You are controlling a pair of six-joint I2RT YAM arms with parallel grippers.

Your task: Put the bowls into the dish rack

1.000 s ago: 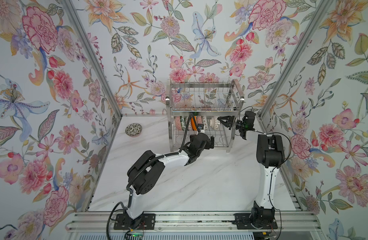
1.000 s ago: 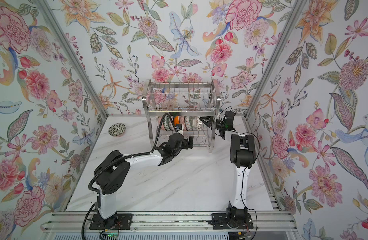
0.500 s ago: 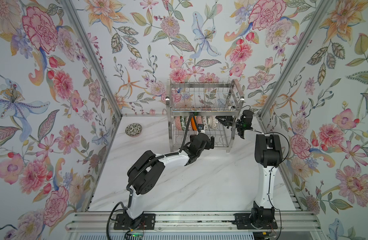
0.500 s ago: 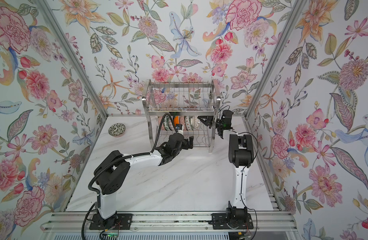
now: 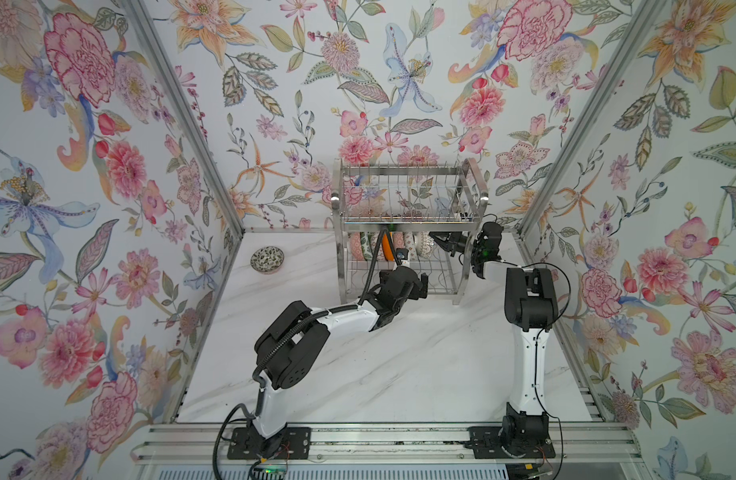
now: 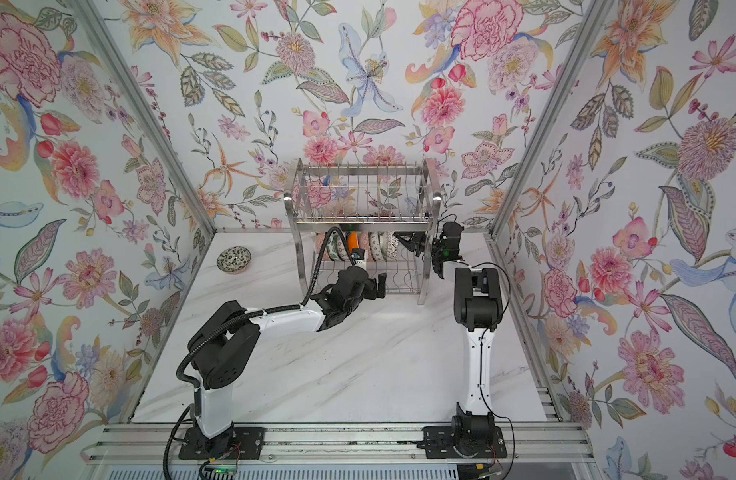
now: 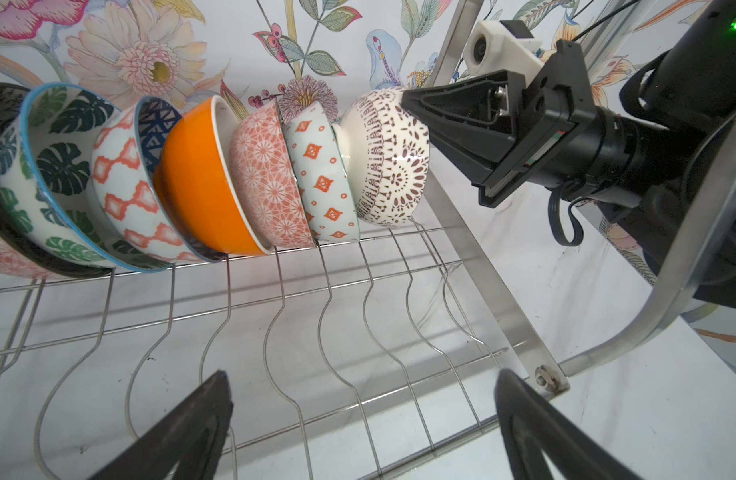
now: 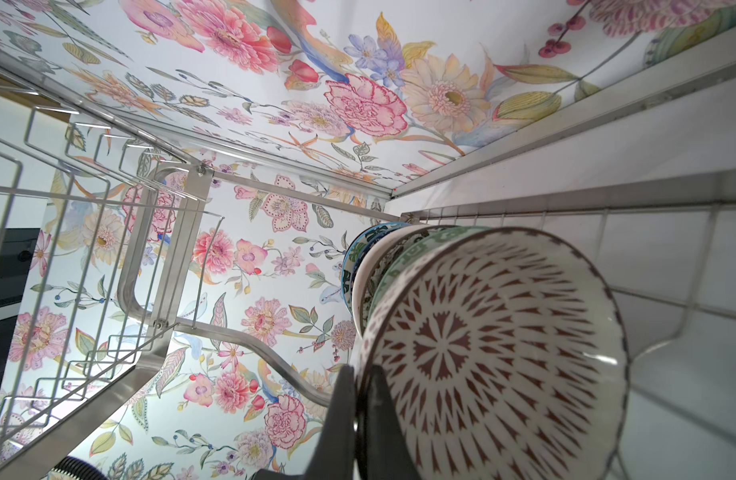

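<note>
In both top views the upper tier of the dish rack (image 5: 403, 226) (image 6: 360, 226) hides little of the bowls (image 5: 376, 249) standing under it. The left arm's cable crosses them too, so their patterns cannot all be read there. In the left wrist view the bowl at the far end of the row is cut off by the frame edge, and the left hand (image 7: 364, 386) shows only two fingertips. In the right wrist view the right hand (image 8: 360, 399) shows only two dark fingers.

The bowls are small, round and glazed. Seven stand on edge in the rack's lower tier, leaning on one another above its wavy wires. After the cut-off one come a leaf bowl (image 7: 46, 174) with a blue rim, a red-lattice bowl (image 7: 121, 187), an orange bowl (image 7: 200, 183), a pink floral one, a pale one with red diamonds and a brown-patterned bowl (image 7: 389, 158) (image 8: 495, 357).

The brown-patterned bowl is at the 3 o'clock end of the row, and the right hand is clamped on its rim. The left hand is spread wide, holding nothing, at the rack's 6 o'clock. The rack stands at 12 o'clock on the white marble surface (image 5: 399, 365). A lone bowl (image 5: 267, 259) (image 6: 233, 259) sits upright at 10 o'clock, well apart from the rack.
</note>
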